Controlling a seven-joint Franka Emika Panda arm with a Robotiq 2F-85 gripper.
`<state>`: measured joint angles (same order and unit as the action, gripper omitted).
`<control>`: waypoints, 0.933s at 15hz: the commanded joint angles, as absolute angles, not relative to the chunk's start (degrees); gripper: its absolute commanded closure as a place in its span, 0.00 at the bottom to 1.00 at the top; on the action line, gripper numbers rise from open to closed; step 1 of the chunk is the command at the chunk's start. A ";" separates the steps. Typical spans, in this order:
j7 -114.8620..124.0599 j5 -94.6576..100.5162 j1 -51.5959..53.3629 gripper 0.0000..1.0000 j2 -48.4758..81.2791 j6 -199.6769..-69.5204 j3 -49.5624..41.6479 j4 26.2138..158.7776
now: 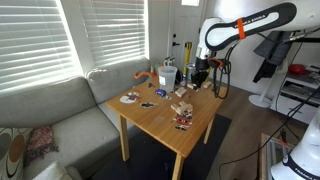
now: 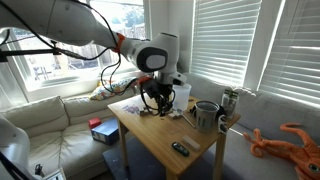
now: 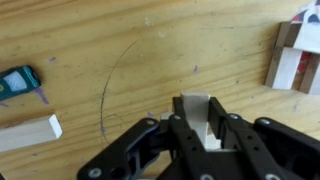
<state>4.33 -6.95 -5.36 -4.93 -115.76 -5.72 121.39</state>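
A grey sofa (image 1: 60, 110) is sitting along the window wall, beside the wooden worktop (image 1: 155, 116); the worktop is carrying a scatter of small things in both exterior views (image 2: 160, 135); the white arm (image 1: 245, 25) is reaching in from one side of the worktop and bending down over it, filling much of an exterior view (image 2: 90, 35); an orange plush (image 2: 292, 140) is lying off to the side of the worktop, well apart from the arm; the hand (image 1: 200, 75) is hanging low over the worktop near the metal pot (image 1: 165, 74), which is standing upright (image 2: 205, 114); in the wrist view the hand (image 3: 200, 130) is coming in from the bottom edge, its two dark fingers (image 3: 228, 128) closing on either side of a pale block (image 3: 195, 105); the hand is grasping that block, which is sitting upright between the fingers over bare wood (image 3: 200, 40); whether the block is touching the worktop I cannot tell; a stack of blocks (image 3: 295, 55) is standing at the right edge of the wrist view, apart from the hand; a flat pale block (image 3: 28, 132) is lying at the lower left; a teal object (image 3: 18, 82) is lying near it, just above; a thin dark line (image 3: 112, 85) is curving across the wood between these and the hand.
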 commanded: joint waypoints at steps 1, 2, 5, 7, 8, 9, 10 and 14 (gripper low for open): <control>-4.45 -6.03 -4.16 0.93 -7.68 -113.39 -4.97 122.06; -6.63 -5.99 -3.69 0.93 -7.57 -113.13 -4.61 121.72; -13.21 -6.13 -2.15 0.93 -6.51 -112.15 -3.62 120.54; -17.35 -5.88 -1.08 0.93 -5.84 -111.50 -2.91 119.82; -19.43 -5.62 -0.60 0.93 -5.50 -111.14 -2.63 119.54; -21.49 -5.23 -0.18 0.93 -5.23 -110.83 -2.36 119.30; -23.74 -4.68 0.16 0.93 -5.01 -110.73 -2.18 119.12; -22.49 -5.64 0.11 0.72 -5.86 -112.89 -2.18 120.98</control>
